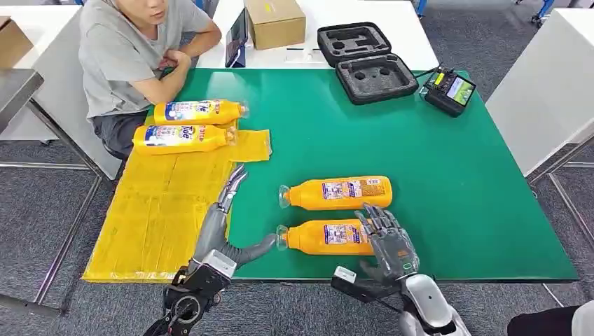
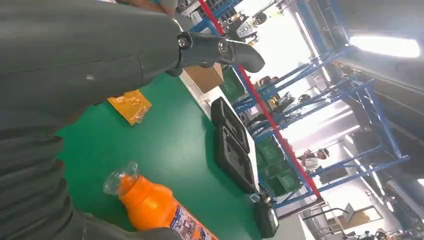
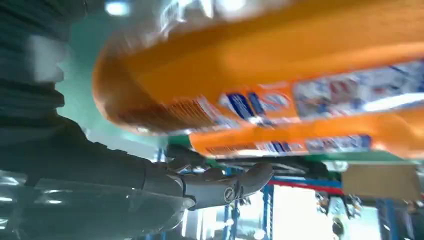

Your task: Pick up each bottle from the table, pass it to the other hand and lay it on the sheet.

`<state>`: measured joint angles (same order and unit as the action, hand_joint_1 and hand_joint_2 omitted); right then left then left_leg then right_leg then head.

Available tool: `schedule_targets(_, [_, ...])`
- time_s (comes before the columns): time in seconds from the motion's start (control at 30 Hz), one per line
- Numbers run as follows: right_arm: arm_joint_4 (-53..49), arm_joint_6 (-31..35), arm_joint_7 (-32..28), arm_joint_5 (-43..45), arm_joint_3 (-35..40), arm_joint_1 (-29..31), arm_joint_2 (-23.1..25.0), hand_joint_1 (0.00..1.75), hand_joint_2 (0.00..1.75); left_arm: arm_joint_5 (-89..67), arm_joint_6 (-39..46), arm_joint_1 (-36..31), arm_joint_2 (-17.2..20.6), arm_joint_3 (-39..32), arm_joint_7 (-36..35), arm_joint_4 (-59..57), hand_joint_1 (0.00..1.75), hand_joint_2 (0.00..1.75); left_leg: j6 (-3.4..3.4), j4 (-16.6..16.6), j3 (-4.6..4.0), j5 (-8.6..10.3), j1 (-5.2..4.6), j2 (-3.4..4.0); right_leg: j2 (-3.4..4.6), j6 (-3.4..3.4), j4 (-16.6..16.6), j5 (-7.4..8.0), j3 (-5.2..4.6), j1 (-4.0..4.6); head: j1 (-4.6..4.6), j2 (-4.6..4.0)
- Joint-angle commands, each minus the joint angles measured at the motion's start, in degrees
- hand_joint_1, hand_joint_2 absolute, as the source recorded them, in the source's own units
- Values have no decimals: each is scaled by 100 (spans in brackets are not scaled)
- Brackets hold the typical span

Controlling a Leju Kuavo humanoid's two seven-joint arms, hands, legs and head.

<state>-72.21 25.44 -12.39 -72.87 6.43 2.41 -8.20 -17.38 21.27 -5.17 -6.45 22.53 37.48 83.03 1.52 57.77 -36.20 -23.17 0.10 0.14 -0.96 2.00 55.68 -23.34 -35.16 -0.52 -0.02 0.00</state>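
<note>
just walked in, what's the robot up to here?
It is moving bottles onto the yellow sheet. Two bottles already lie there near a seated person. Two orange bottles remain on the green table. The right hand is at the nearer bottle, grip not confirmed. The left hand waits open beside it.

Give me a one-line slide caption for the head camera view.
Right robot hand reaches over the nearer orange bottle on the green table; two bottles already lie on the yellow sheet.
</note>
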Motion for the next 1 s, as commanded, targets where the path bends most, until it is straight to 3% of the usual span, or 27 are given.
schedule_targets(0.03, [1151,-60,122,-239,-169,445,115,0,175,27,3,-90,-3,-47,14,-333,0,175,-7,-10,36,-11,3,6,13,-6,-11,-7,34,2,0,0])
schedule_targets(0.4, [2000,-68,75,-344,-56,1049,101,0,175,46,-13,11,-6,-146,104,-315,0,175,-7,-10,53,-9,4,10,18,-7,-13,-4,47,3,0,0])
schedule_targets(0.43, [2046,-87,84,-346,-55,1075,102,45,175,47,-13,11,-9,-147,107,-313,0,175,-5,-8,47,-6,3,8,15,-5,-10,-2,43,1,2,0])
schedule_targets(0.47, [2088,-104,48,-312,-52,1098,103,171,175,57,-27,9,-6,-144,117,-313,0,175,-7,-10,57,-9,4,10,19,-8,-12,-3,53,2,0,0])
schedule_targets(0.77, [2159,-115,-25,-256,-32,1127,67,175,175,62,-25,-16,-42,-134,124,-302,0,175,-3,-9,58,-5,2,-4,5,-5,-10,-6,56,-1,2,0])
schedule_targets(1.0, [2533,-497,-383,188,20,1339,24,175,175,69,-67,-84,-91,-171,104,-243,0,175,-3,-8,59,-7,3,-2,5,-5,-11,-7,58,0,0,0])
